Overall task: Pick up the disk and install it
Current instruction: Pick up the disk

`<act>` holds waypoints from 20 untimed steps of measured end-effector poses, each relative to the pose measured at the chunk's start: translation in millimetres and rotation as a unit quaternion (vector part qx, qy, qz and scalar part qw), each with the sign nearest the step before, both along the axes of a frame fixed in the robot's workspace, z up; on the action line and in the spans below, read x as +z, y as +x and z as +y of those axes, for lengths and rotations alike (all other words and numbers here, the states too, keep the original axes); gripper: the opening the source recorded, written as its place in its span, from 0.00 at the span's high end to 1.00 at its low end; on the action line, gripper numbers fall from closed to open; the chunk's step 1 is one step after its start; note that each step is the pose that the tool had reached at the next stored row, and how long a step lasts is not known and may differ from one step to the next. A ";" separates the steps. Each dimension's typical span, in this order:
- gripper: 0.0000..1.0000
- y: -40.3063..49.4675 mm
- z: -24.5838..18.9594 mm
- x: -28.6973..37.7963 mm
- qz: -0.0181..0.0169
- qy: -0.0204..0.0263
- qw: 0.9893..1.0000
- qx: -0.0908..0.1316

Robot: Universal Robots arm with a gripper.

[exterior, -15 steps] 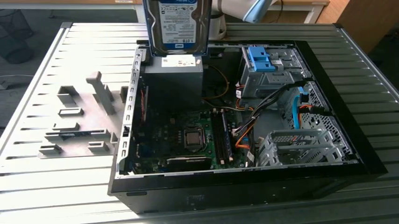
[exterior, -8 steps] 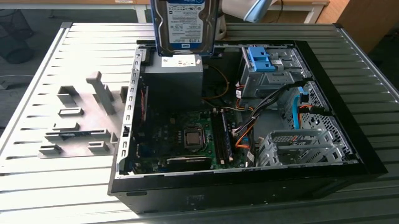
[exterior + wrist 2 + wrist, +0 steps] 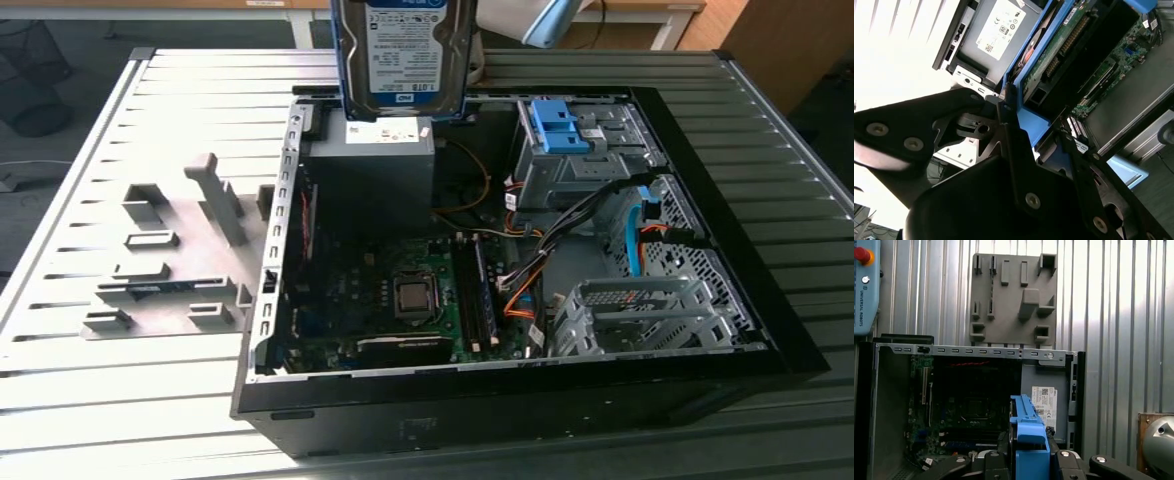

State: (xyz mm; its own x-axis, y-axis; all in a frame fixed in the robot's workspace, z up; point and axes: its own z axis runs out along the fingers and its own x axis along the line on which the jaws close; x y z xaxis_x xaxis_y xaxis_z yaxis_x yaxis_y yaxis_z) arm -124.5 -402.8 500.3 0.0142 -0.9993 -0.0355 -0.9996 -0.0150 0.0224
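An open black computer case (image 3: 534, 410) lies on a ribbed grey metal table (image 3: 80, 400). Inside are a green motherboard (image 3: 354, 290), a grey power supply box (image 3: 371, 180) with a white sticker (image 3: 388, 132), a bare blue plastic bracket (image 3: 561, 125) and a perforated silver cage (image 3: 641, 315). Beside the case lies a grey plate with raised holders (image 3: 160, 270).

Disk (image 3: 400, 55) aloft at the top edge, upright, white-and-blue label facing the camera. Directly below it: grey box (image 3: 371, 170) with a small white sticker, inside the open computer case (image 3: 534, 410). Case lies on its side on the slatted metal worktop (image 3: 107, 420). Inside: motherboard (image 3: 400, 290), blue bracket (image 3: 558, 125) toward the exterior view's right, perforated metal cage (image 3: 641, 315), orange and blue cables (image 3: 527, 275) between them. Grey fixture plate (image 3: 167, 265) on the worktop beside the case, exterior view's left.
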 end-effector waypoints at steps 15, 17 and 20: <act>0.63 0.3 -2.0 0.0 0.000 0.000 1.000 0.000; 0.63 0.2 -6.1 -0.1 0.000 0.000 1.000 0.000; 0.63 0.2 -12.1 -0.2 0.000 0.000 1.000 0.000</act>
